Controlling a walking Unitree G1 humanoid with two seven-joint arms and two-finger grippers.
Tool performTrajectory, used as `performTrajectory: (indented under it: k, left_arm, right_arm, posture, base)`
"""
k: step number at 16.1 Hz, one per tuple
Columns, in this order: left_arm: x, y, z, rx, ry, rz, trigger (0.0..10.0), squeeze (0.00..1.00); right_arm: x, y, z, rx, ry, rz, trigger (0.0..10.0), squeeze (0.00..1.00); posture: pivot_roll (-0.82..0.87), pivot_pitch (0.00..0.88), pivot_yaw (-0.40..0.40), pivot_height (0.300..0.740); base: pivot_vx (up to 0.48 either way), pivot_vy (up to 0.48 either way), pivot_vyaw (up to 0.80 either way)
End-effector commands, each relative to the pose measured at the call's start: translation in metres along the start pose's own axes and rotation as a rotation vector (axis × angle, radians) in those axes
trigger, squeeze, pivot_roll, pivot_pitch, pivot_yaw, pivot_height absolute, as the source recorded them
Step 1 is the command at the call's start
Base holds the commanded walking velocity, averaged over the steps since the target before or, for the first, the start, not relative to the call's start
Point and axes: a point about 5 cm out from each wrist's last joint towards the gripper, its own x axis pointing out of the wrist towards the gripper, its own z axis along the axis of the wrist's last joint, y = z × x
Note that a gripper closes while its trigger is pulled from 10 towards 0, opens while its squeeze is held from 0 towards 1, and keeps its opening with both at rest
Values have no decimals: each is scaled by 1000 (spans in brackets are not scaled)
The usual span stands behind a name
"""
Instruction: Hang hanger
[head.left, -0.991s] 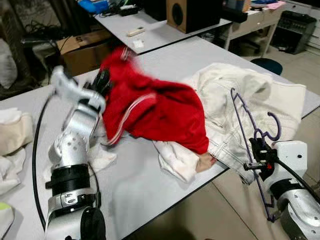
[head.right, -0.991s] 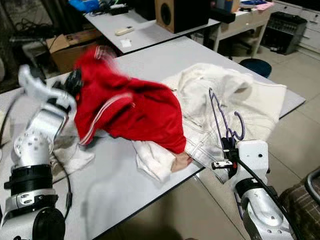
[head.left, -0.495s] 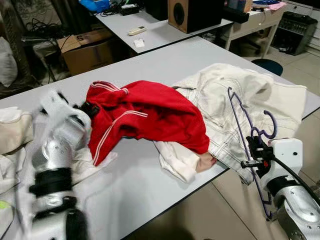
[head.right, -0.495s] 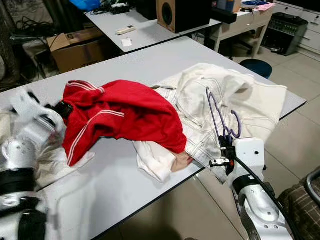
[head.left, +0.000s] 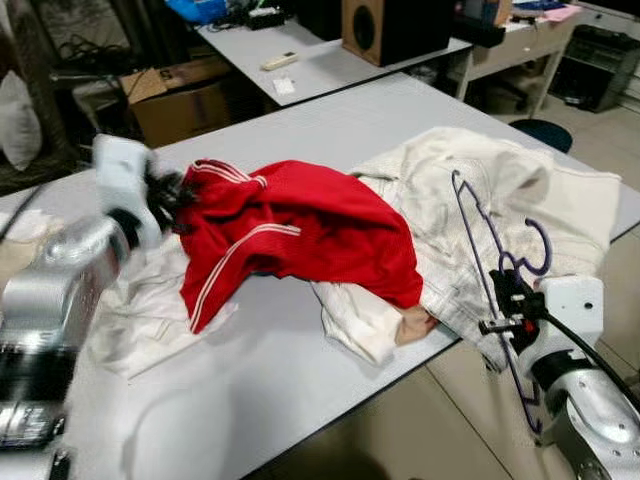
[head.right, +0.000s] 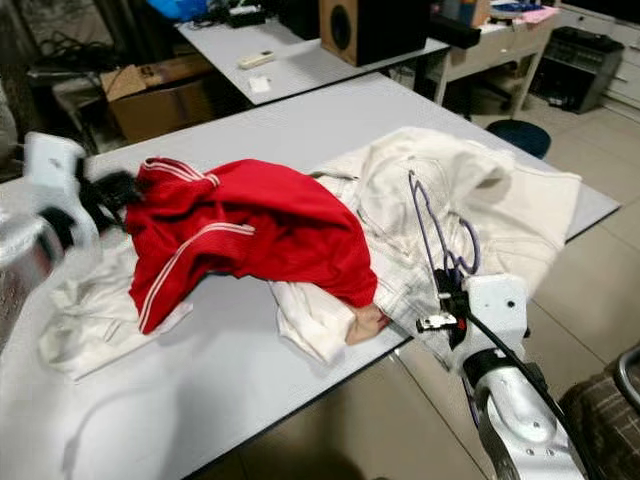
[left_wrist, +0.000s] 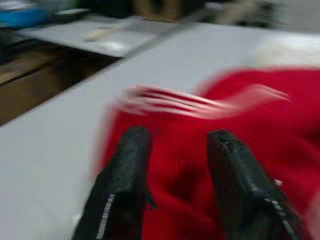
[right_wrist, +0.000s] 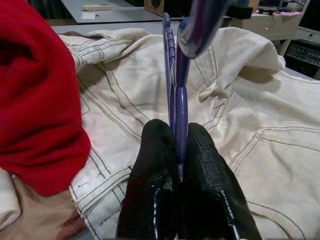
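Red garment (head.left: 300, 225) overlaps cream jacket (head.left: 520, 195) on grey table (head.left: 250, 380)

hanger (head.left: 488, 262): purple
top (head.left: 300, 225): red, white stripes
jacket (head.left: 520, 195): cream, darker seam stitching
cloth (head.left: 150, 310): white
table (head.left: 250, 390): pale grey
right gripper (right_wrist: 177, 165): black fingers
box (head.left: 175, 95): brown cardboard

The left gripper (left_wrist: 175, 165) and red garment (left_wrist: 240, 150) are motion-blurred.

We see a thin purple hanger (head.left: 487, 262) standing upright at the table's (head.left: 300, 370) near right edge, over a cream jacket (head.left: 520, 200).
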Motion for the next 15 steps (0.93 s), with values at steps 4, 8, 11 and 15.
performTrajectory:
  k: [4,8,11,15]
  left_arm:
    - [-13,-58,-11,95,104,-419,10000,0]
    - [-3,-51,-22,268,76,-194,10000,0]
    - [-9,-59,-34,321,113,-201,10000,0]
    - [-12,-62,-43,443,114,-171,10000,0]
  right_arm:
    - [2,4,-1,3,2,24,10000,0]
    - [2,7,-2,-14,5,52,10000,0]
    - [3,7,-2,-16,5,59,10000,0]
    - [5,9,-1,-19,5,76,10000,0]
  posture:
    - [-111,0,84,740]
    - [-102,0,72,740]
    - [-94,0,63,740]
    - [-85,0,52,740]
  base:
    - [0,0,0]
    - [0,0,0]
    - [0,0,0]
    - [0,0,0]
